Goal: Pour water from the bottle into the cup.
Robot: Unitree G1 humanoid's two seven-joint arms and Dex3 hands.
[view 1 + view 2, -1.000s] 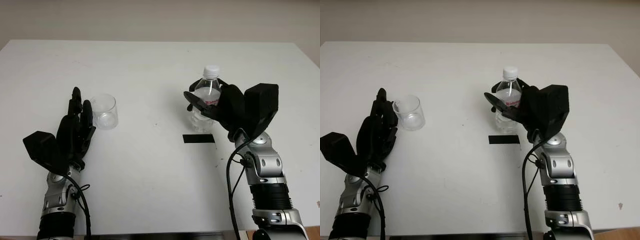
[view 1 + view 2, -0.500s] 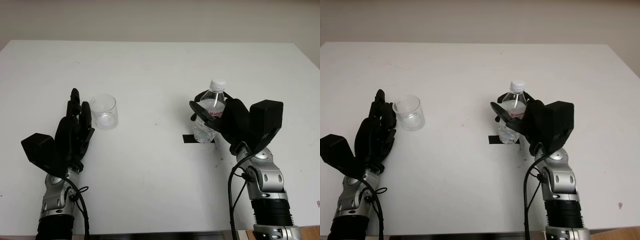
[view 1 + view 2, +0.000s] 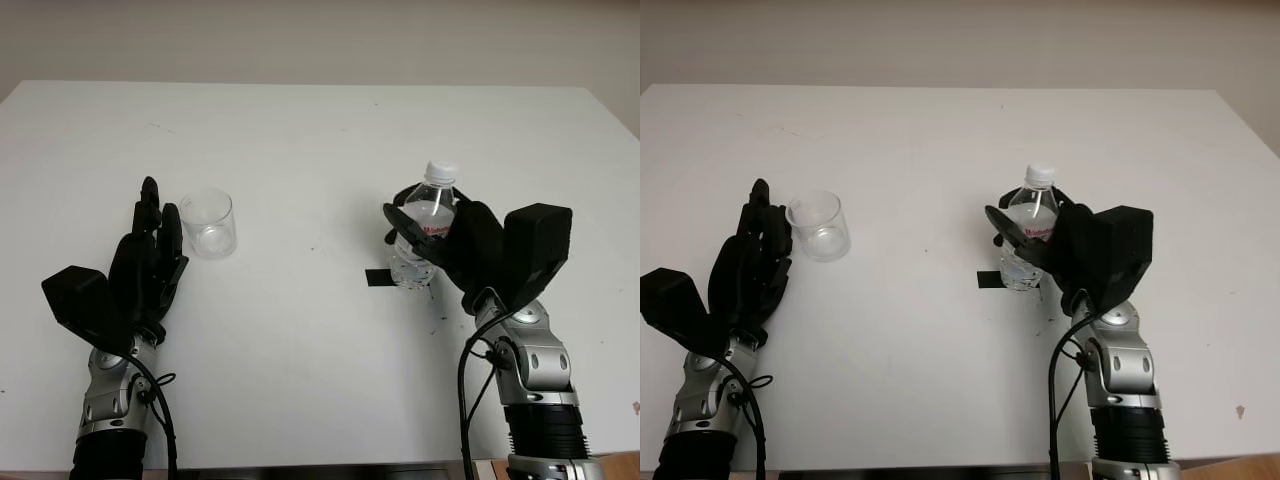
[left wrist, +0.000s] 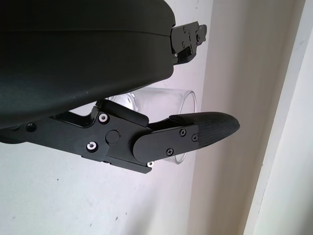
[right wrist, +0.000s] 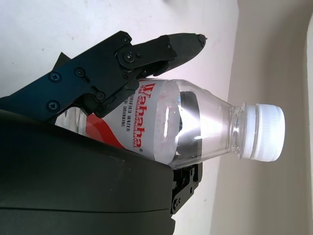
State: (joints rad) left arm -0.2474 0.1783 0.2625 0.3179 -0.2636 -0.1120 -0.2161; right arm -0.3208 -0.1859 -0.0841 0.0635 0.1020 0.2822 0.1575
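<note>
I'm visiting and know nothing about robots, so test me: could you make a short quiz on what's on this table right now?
1. True or false: the bottle has its white cap on.
2. Which robot hand grasps the bottle? A) left robot hand B) right robot hand C) neither
3. Fill in: the clear cup stands upright on the white table, just beside the ____ robot hand.

Key
1. True.
2. B. Its fingers wrap the bottle, whose base is at the strip of black tape.
3. Left, which is open and holds nothing.
</note>
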